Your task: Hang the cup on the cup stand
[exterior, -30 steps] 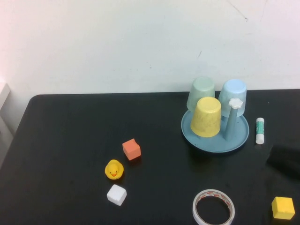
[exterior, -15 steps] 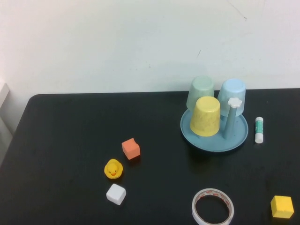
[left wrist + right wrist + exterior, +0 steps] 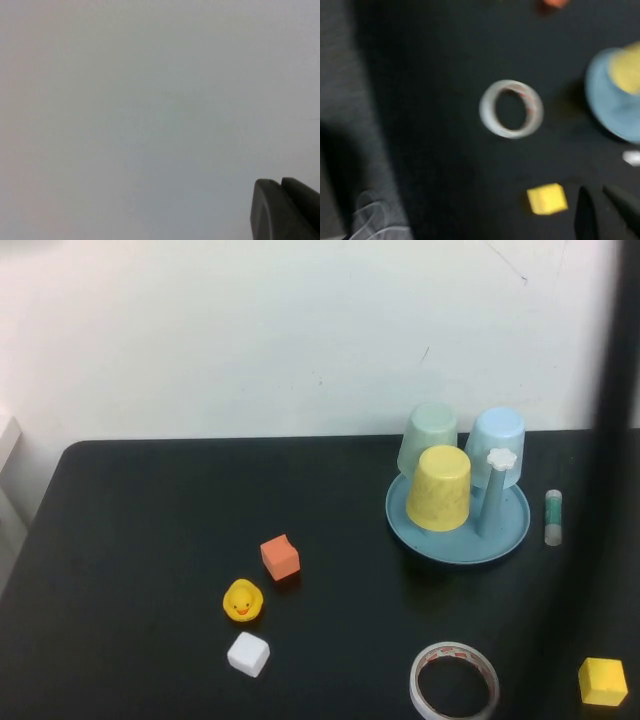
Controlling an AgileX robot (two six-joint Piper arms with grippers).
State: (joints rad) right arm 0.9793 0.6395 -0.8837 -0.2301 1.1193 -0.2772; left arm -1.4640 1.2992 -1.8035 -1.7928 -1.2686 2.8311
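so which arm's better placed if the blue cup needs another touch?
Right, probably. The blue cup already sits upside down on the stand on the right side. The right hand, shut, looks down on that area; the left hand, shut, faces only blank wall.

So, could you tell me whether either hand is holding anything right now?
Neither: the left hand faces a blank wall, the right hand hovers above the table, both shut and empty.

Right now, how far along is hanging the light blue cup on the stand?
Looks done: the light blue plastic cup sits upside down on the round blue cup stand, beside one white-capped free peg. In hand: nothing; the left gripper faces the wall, the right gripper is above the table, both shut. Nothing visibly left.
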